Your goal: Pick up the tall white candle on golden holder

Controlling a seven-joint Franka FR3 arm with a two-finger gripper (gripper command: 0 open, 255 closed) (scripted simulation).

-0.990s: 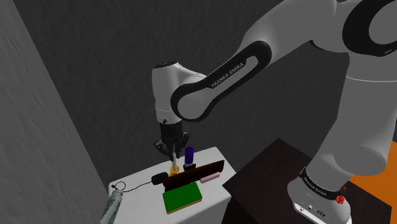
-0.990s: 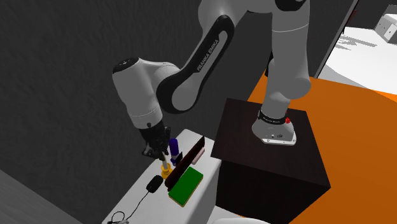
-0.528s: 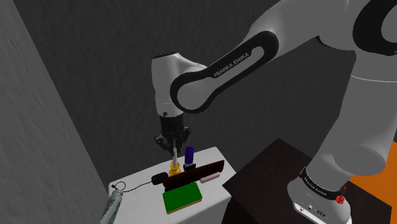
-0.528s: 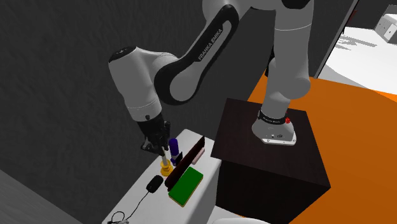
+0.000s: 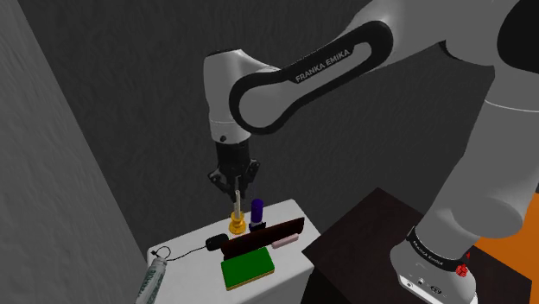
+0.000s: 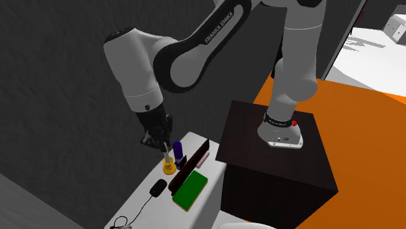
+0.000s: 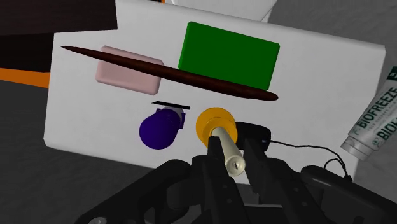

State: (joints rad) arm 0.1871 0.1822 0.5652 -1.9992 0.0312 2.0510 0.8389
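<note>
Near the table's (image 7: 318,76) wall-side edge, the gripper (image 5: 234,183) clasps the candle (image 7: 227,147); its golden holder (image 7: 210,121) seems just clear.

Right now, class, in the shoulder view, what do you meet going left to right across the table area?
Biofreeze tube → black corded device → candle on gold holder → purple bottle → pink block

Three downward views sharing white table (image 5: 281,212)

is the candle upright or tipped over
Upright: the white candle rises straight from its golden holder, with its top at the gripper. In the second exterior view it also stands vertical.
</note>
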